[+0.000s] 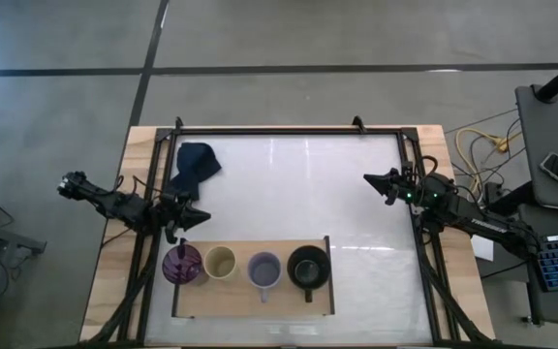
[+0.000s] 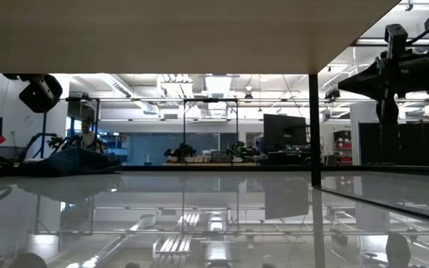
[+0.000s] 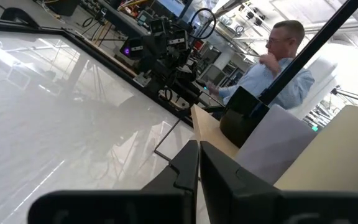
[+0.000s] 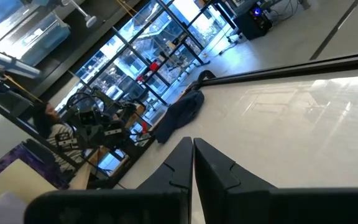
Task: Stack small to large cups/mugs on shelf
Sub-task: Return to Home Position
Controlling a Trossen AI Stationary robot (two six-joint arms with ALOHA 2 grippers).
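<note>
High view: dark blue cloth [image 1: 196,165] lies near left tool [image 1: 201,215].

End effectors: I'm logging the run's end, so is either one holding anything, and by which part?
Nothing is held. The left end effector and right end effector are both shut and empty, apart from the cups standing on the shelf.

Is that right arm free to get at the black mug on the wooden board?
Probably yes. The black mug stands at the end of the shelf nearest the right gripper, and only bare tabletop lies between them. Its fingers are shut, so they would need opening first.
</note>
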